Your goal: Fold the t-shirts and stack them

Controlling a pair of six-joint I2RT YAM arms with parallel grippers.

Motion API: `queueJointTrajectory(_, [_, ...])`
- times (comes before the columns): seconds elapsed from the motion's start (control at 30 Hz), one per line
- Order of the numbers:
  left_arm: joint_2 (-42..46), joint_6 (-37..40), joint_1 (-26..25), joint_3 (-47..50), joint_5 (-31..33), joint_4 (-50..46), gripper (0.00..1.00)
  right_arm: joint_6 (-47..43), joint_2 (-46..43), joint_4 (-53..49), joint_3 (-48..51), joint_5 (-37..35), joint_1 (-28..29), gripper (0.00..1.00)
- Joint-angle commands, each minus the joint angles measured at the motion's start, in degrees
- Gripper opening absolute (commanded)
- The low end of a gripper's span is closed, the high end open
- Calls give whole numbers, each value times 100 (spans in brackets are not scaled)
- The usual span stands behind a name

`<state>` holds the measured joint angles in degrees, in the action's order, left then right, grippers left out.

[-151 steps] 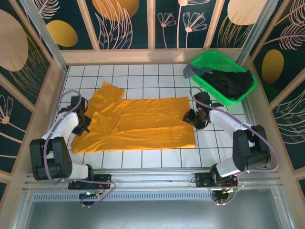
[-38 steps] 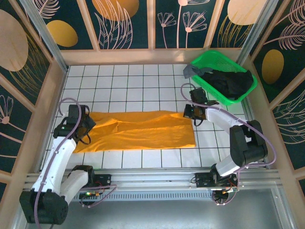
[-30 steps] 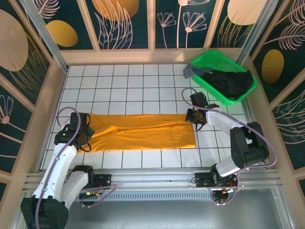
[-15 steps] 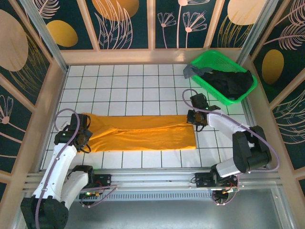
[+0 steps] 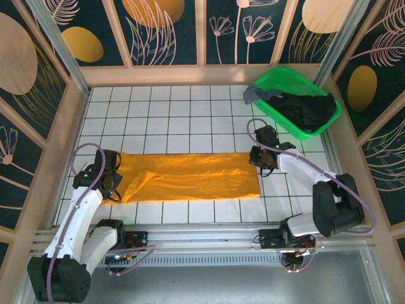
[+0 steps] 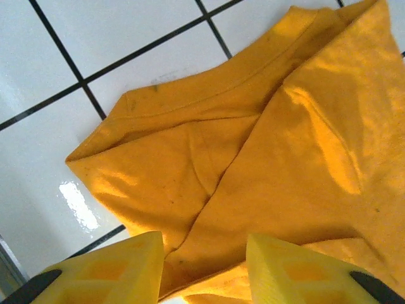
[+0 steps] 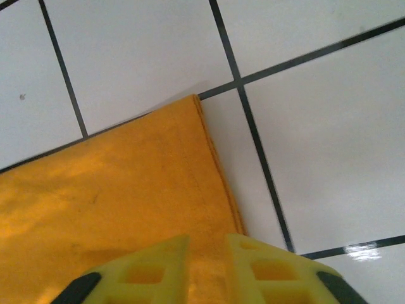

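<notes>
The white tiled table (image 5: 190,107) bears the mustard-orange t-shirt (image 5: 190,177), folded into a long band reaching from the left gripper (image 5: 112,182) to the right gripper (image 5: 258,158). Beyond the right fingers, apart from them, the green basket (image 5: 302,133) holds the black t-shirt (image 5: 310,109) and the grey t-shirt (image 5: 256,95). The left fingers stand apart above the cloth's end. The right fingers are narrowly apart over its corner.

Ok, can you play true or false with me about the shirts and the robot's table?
The orange t-shirt lies in a long strip on the tiles. True.
The green basket is empty. False: the black t-shirt lies in it.
The orange t-shirt touches the basket. False: bare tiles lie between them.
The left gripper and right gripper are at opposite ends of the orange t-shirt. True.
</notes>
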<state>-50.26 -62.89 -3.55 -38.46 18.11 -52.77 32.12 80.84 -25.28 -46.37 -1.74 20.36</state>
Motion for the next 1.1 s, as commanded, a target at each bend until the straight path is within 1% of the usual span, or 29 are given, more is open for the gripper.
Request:
queueJointTrajectory(0.0, [-228, 25, -5, -506, 137, 116, 42, 254, 290, 133, -311, 330, 66, 18])
queueJointTrajectory(0.1, [-682, 185, -5, -705, 45, 605, 40, 321, 562, 245, -479, 458, 161, 17])
queueJointTrajectory(0.17, [-1094, 233, 1, -759, -150, 964, 38, 354, 795, 256, -628, 498, 240, 17])
queueJointTrajectory(0.27, [-1798, 406, 70, -770, -522, 1748, 36, 453, 1121, 348, -742, 608, 285, 15])
queueJointTrajectory(0.33, [-2327, 566, 209, -823, -778, 2326, 36, 529, 1332, 433, -740, 642, 269, 15])
queueJointTrajectory(0.43, [-3232, 862, 541, -1043, -1048, 2798, 33, 554, 1683, 410, -823, 541, 161, 13])
queueJointTrajectory(0.53, [-3997, 1199, 960, -1313, -1018, 2699, 25, 584, 2040, 326, -955, 467, -7, 12])
queueJointTrajectory(0.67, [-4542, 1557, 1295, -1424, -1026, 2601, 23, 516, 2565, -7, -1404, 407, -181, 11])
queueJointTrajectory(0.8, [-5283, 1914, 1491, -1692, -1393, 2692, 22, 339, 3112, -156, -1966, 551, -386, 12])
queueJointTrajectory(0.93, [-6014, 2063, 1550, -2640, -1512, 2571, 21, 78, 3792, -414, -2917, 532, -623, 12])
queueJointTrajectory(1.0, [-6277, 2062, 1554, -3115, -1516, 2418, 21, -77, 4087, -587, -3443, 458, -726, 12])
queueJointTrajectory(1.07, [-6422, 2045, 1555, -3527, -1586, 2285, 23, -285, 4337, -688, -3953, 537, -814, 12])
